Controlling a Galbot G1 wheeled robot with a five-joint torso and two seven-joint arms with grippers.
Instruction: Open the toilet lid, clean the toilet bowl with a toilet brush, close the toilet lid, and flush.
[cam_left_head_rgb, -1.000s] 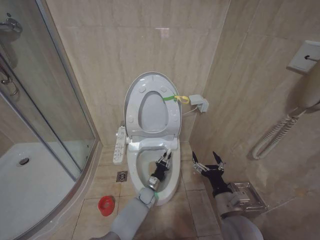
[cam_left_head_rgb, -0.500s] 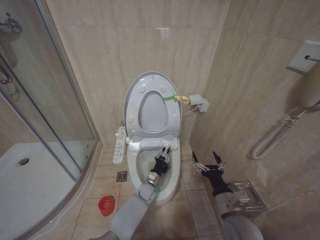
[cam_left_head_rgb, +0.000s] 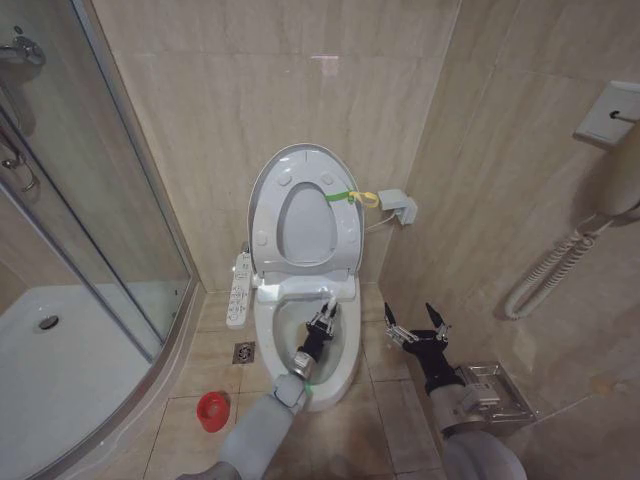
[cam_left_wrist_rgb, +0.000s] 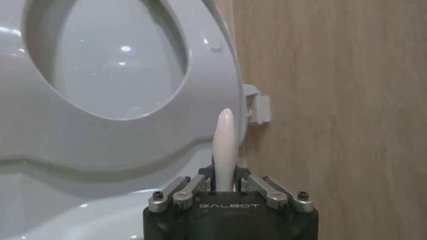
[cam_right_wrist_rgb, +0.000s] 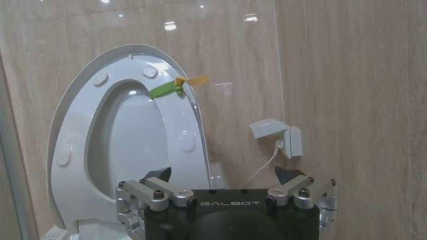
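The red holder (cam_left_head_rgb: 211, 410) stands on the floor left of the bowl (cam_left_head_rgb: 345, 370). The left gripper (cam_left_head_rgb: 322, 320) is over the bowl, fingers clenched on the brush (cam_left_wrist_rgb: 223, 145), handle running up toward the raised lid (cam_left_head_rgb: 300, 215). The right gripper (cam_left_head_rgb: 416, 328) hangs right of the bowl, fingers spread and empty.

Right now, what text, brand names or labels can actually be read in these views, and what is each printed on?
"GALBOT": on the left end effector, shut on the toilet brush.
"GALBOT": on the right end effector, open beside the toilet bowl.
The button panel left of the bowl has markings too small to read.
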